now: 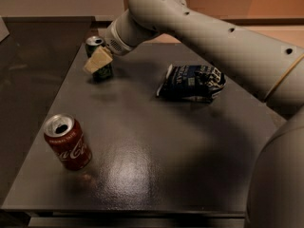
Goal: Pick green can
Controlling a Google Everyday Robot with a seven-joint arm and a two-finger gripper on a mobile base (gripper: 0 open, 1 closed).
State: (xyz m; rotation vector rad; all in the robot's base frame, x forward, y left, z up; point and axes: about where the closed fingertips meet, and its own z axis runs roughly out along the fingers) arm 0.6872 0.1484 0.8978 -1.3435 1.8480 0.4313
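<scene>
The green can (97, 56) stands upright near the far left corner of the dark table (142, 146); it is dark green with a silver top. My gripper (98, 61) reaches in from the upper right on the long pale arm and sits right at the can, its cream fingers (97, 60) covering the can's front middle. The can's top and base still show.
A red Coca-Cola can (67, 141) stands opened near the front left of the table. A dark blue snack bag (192, 82) lies at the middle right. My arm crosses the right side of the view. The table's left edge is close to both cans.
</scene>
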